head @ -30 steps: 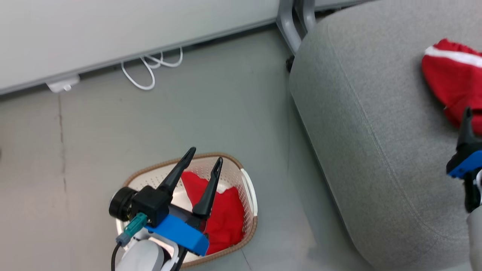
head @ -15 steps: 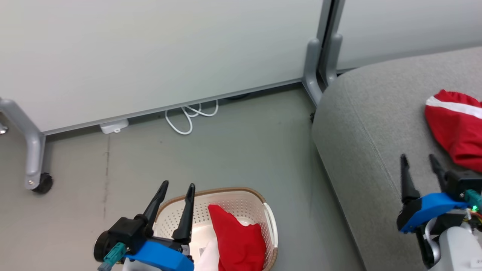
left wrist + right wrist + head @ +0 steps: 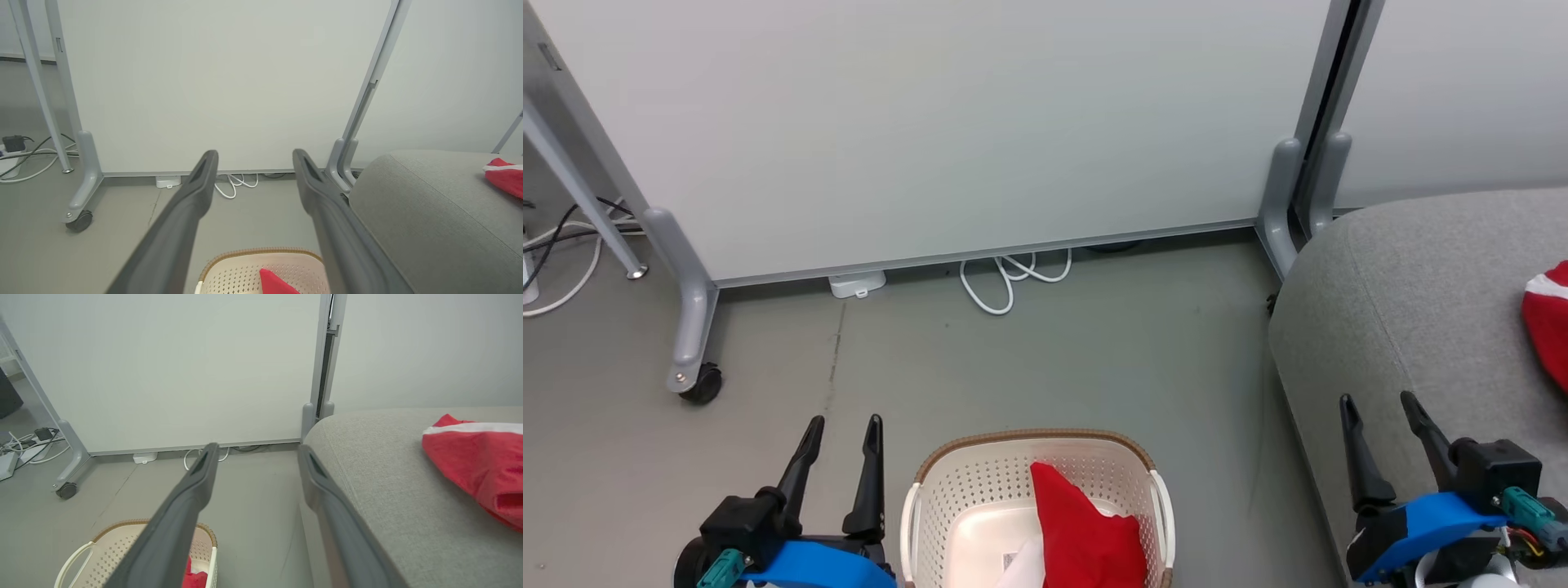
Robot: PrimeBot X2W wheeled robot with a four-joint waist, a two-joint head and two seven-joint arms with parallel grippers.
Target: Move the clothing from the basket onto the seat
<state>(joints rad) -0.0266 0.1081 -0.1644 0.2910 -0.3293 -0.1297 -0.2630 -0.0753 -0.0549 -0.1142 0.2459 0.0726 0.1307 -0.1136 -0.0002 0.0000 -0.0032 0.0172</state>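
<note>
A plain red garment (image 3: pixel 1086 535) lies in the cream perforated basket (image 3: pixel 980 490) on the floor at the bottom centre of the head view. It shows inside the basket, below the far rim, in the left wrist view (image 3: pixel 276 281) and the right wrist view (image 3: pixel 195 575). A second red garment with a white stripe (image 3: pixel 1547 322) (image 3: pixel 478 457) (image 3: pixel 504 177) rests on the grey seat (image 3: pixel 1421 310). My left gripper (image 3: pixel 845 429) hangs open and empty to the left of the basket. Over the seat's front corner my right gripper (image 3: pixel 1379 406) is open, holding nothing.
A white partition panel on grey wheeled legs (image 3: pixel 690 327) closes off the back. White cables (image 3: pixel 1005 282) and a small white box (image 3: pixel 856 284) lie at its foot. More cables (image 3: pixel 556 245) trail at far left. Grey floor (image 3: pixel 1094 359) separates basket and seat.
The head camera has tilted up and swung, so wall and partition fill more of the picture. My left gripper has moved from above the basket to its left side; the right has come into full view.
</note>
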